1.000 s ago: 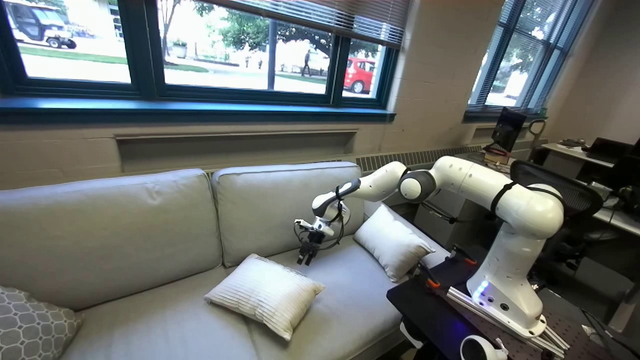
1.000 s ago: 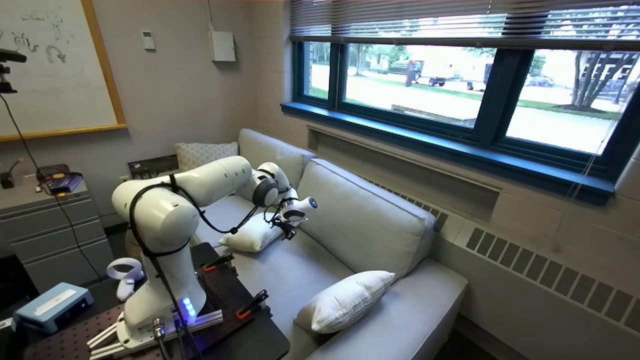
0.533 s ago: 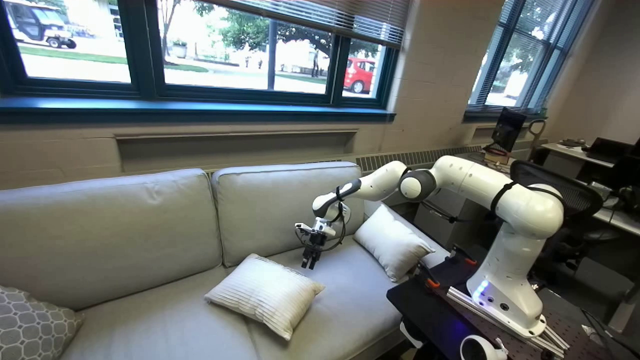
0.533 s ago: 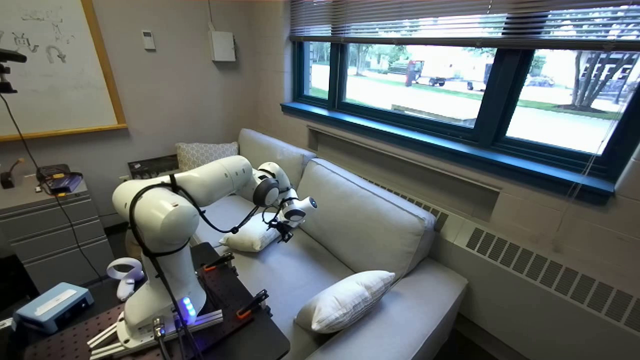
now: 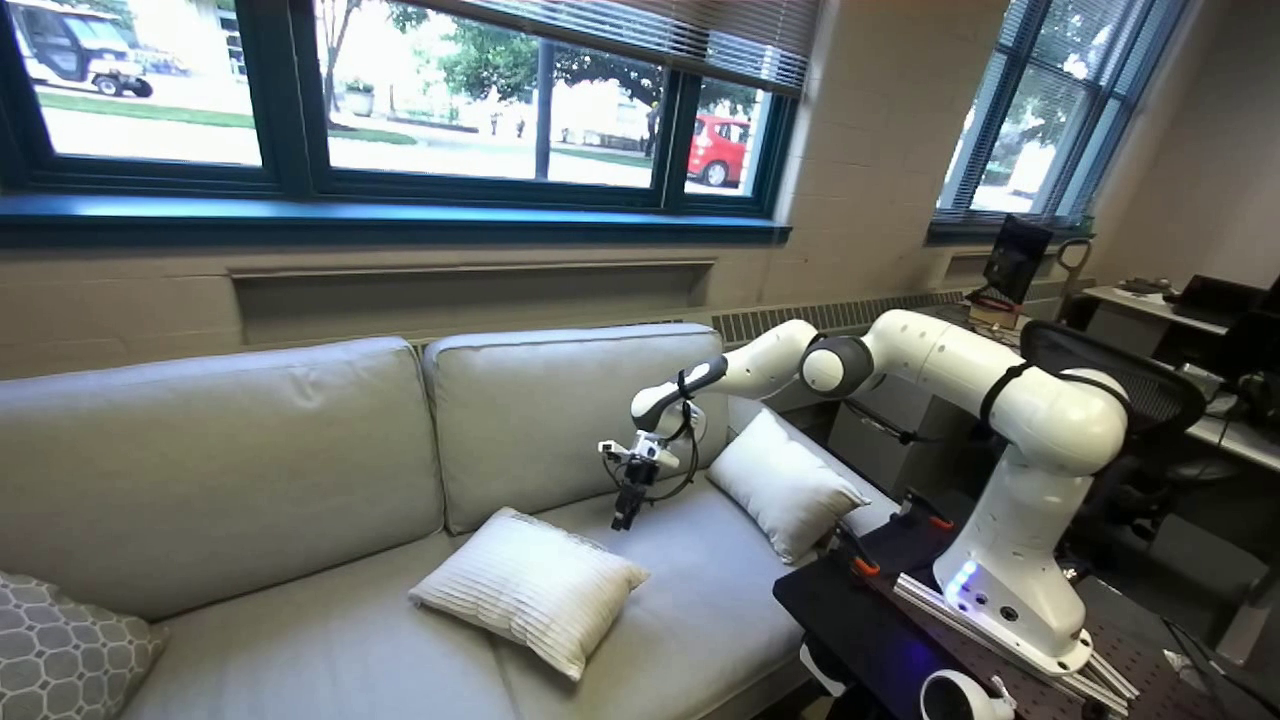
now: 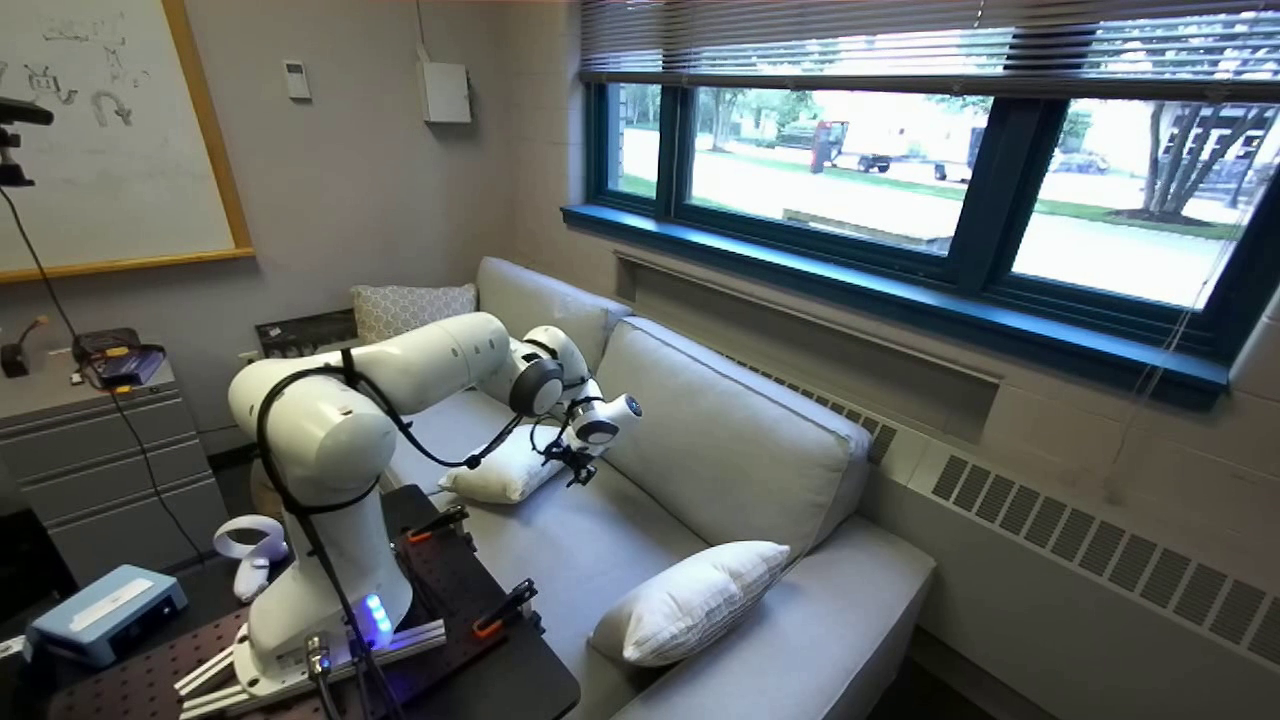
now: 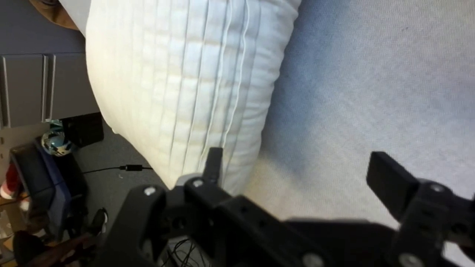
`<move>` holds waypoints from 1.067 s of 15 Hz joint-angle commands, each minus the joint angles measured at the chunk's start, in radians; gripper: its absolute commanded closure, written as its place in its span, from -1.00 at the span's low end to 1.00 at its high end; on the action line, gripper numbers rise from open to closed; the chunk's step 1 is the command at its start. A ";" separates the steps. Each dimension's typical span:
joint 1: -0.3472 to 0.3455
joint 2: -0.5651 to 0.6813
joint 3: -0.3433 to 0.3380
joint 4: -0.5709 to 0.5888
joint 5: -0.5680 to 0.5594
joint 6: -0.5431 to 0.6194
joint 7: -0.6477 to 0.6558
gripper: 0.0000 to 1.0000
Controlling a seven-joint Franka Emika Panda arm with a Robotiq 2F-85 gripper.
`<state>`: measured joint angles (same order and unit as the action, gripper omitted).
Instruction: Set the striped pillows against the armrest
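the gripper, spread and empty, hangs near the striped pillow, which could slip short of the armrest if a shallow bite catches just one corner.

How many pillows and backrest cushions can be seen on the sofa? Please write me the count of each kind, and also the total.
White pillows: 2
Grey patterned pillow: 1
Backrest cushions: 2
Total: 5
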<state>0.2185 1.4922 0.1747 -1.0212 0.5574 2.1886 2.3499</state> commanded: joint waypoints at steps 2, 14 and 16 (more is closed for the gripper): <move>-0.013 0.000 0.048 -0.022 -0.027 -0.022 -0.127 -1.00; -0.022 0.016 0.101 -0.065 0.031 0.080 -0.167 -1.00; -0.017 -0.017 0.115 -0.164 0.070 0.088 -0.165 -1.00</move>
<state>0.1991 1.4749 0.2556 -1.1248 0.5819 2.2697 2.2002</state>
